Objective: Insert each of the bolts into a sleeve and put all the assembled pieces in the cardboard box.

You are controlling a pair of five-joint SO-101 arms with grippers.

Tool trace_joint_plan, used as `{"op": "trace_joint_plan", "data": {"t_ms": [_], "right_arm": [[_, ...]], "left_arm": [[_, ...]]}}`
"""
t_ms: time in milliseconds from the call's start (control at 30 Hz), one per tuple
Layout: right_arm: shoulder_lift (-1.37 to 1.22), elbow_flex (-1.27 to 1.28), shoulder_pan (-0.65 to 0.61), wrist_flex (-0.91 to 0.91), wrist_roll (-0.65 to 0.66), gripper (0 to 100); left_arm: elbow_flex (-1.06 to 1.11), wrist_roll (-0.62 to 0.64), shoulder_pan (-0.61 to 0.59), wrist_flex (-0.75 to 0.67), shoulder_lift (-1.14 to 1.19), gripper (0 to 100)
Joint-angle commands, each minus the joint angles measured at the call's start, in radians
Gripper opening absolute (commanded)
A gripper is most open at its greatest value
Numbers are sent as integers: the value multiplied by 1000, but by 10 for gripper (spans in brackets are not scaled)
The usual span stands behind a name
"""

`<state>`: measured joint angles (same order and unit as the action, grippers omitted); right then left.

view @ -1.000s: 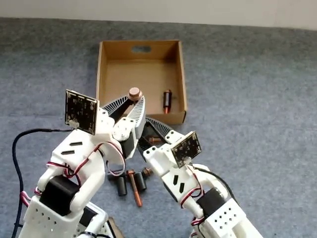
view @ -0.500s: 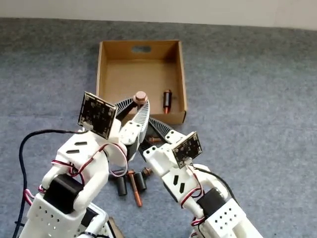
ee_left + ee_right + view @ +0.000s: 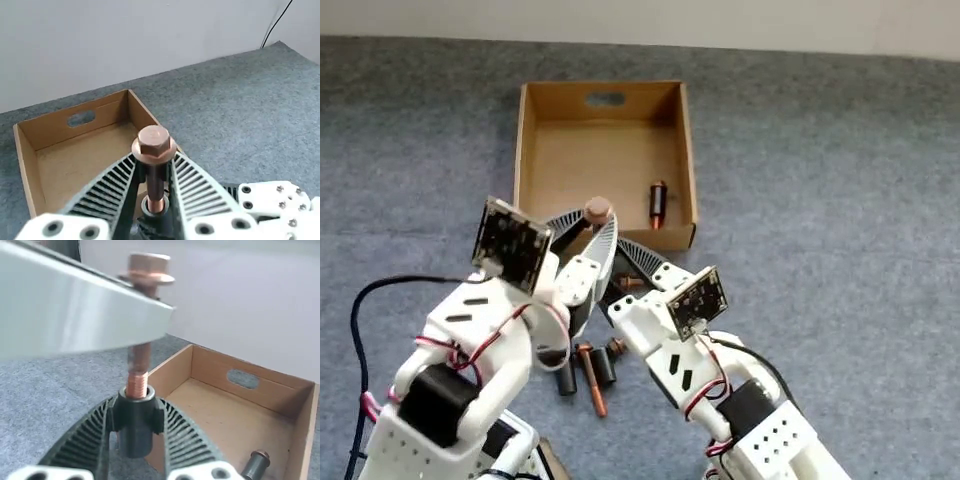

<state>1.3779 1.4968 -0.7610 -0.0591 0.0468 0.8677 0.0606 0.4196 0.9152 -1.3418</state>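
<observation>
I have the left jaws clamped on the shank of a copper-coloured hex-head bolt (image 3: pixel 153 142), which stands upright, head up. The right jaws grip a short black cylindrical sleeve (image 3: pixel 134 425) directly beneath it, and the bolt's threaded tip sits in the sleeve's mouth; most of the shank is above it. From the high view this pair hangs just at 6 o'clock of the open brown cardboard box (image 3: pixel 522 160). Inside the box, toward its 4 o'clock corner, lies one bolt-in-sleeve piece (image 3: pixel 658 205). On the grey carpeted surface (image 3: pixel 820 200), at 6 o'clock of the held bolt, between the two arms, lie two loose black sleeves (image 3: pixel 565 375) and a loose copper bolt (image 3: pixel 590 380).
</observation>
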Motion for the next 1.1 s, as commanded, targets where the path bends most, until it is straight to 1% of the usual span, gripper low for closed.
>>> {"op": "trace_joint_plan", "data": {"t_ms": [0, 167, 300, 533, 700, 767, 867, 933, 1067], "right_arm": [[10, -16, 42, 24, -11, 6], [10, -16, 50, 24, -11, 6], [10, -16, 50, 24, -11, 6], [10, -16, 50, 22, -11, 6], [10, -16, 50, 22, -11, 6], [10, -16, 50, 22, -11, 6], [10, -16, 50, 22, -11, 6], [8, -15, 50, 22, -11, 6], [10, 2, 50, 25, -11, 6]], "left_arm": [[-10, -12, 5, 61, -56, 8], [-5, -15, 5, 104, -59, 9], [56, -17, 5, 97, -19, 11], [71, -17, 5, -21, 21, 11], [59, -17, 5, -25, 19, 12], [54, -17, 5, -20, 18, 49], [15, -12, 5, 63, 21, 158], [-16, -11, 5, 104, 19, 207], [-110, -11, -44, 160, 18, 192]]}}
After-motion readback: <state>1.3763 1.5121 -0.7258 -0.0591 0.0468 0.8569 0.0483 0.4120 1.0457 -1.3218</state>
